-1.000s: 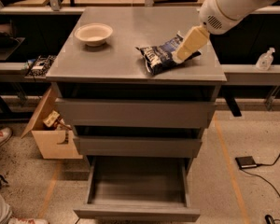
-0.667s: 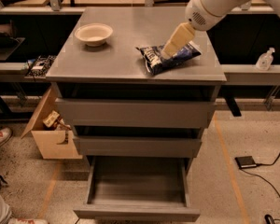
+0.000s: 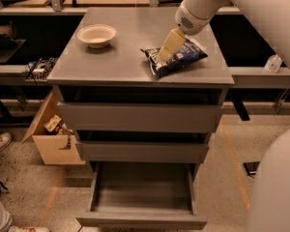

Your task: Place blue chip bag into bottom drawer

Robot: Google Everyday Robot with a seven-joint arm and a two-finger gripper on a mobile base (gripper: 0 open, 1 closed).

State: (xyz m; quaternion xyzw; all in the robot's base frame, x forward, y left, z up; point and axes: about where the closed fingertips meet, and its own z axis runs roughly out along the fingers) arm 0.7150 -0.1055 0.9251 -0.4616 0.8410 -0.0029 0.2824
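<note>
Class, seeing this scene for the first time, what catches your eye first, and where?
The gripper, on a white arm reaching in from the upper right, is at the blue chip bag on the right side of the cabinet top. Below, the bottom drawer stands pulled out. A cream bowl sits at the top's back left.

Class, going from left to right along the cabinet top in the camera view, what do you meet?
bowl → blue chip bag. The hand is over the bag's left half, overlapping it, so it gets no place of its own in the order.
</note>
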